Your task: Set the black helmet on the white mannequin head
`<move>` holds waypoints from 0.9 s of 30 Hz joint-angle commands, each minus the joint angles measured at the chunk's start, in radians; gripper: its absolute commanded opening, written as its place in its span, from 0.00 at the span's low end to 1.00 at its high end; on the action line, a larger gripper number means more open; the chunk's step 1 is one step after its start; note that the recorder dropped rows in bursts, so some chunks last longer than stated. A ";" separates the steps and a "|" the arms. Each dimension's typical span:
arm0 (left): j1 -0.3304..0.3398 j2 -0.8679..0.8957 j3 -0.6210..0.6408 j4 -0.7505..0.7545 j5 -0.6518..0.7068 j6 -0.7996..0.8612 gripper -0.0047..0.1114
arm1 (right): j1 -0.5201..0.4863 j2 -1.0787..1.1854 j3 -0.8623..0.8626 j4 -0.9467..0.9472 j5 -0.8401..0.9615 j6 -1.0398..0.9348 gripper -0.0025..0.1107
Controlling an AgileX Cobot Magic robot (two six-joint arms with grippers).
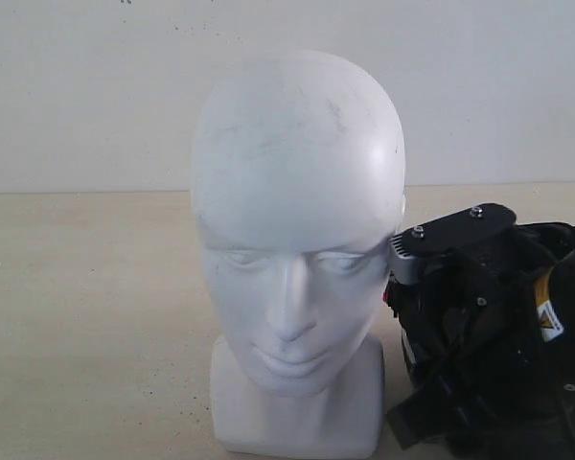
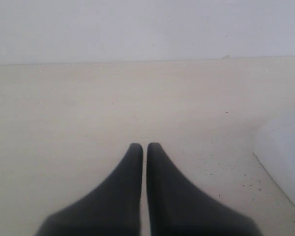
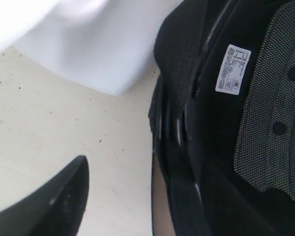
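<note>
Closest to the lens, the white mannequin head (image 1: 297,240) stands bare on the desk (image 1: 86,316), with nothing on its crown. At its 4 o'clock the right arm (image 1: 479,326) sits close beside it. The black helmet (image 3: 246,137) sits low, just beside the neck base, apparently resting on the desk with its padded lining showing. The right jaws stand wide: the one finger (image 3: 64,196) in view is clear of the helmet rim and grips nothing. The left jaws are pressed together and empty over bare desk. The task looks barely begun, with grasping, lifting and seating all left to do.
</note>
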 commanded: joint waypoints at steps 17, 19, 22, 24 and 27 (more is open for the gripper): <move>0.001 -0.003 0.004 -0.007 -0.002 0.001 0.08 | 0.002 0.144 -0.005 -0.229 -0.050 0.176 0.20; 0.001 -0.003 0.004 -0.007 -0.002 0.001 0.08 | 0.002 0.148 -0.005 -0.240 -0.048 0.198 0.02; 0.001 -0.003 0.004 -0.007 -0.002 0.001 0.08 | 0.002 0.148 -0.005 -0.247 -0.016 0.203 0.02; 0.001 -0.003 0.004 -0.007 -0.002 0.001 0.08 | 0.002 0.148 -0.005 -0.269 0.045 0.213 0.02; 0.001 -0.003 0.004 -0.007 -0.002 0.001 0.08 | 0.002 0.148 -0.005 -0.269 0.087 0.217 0.02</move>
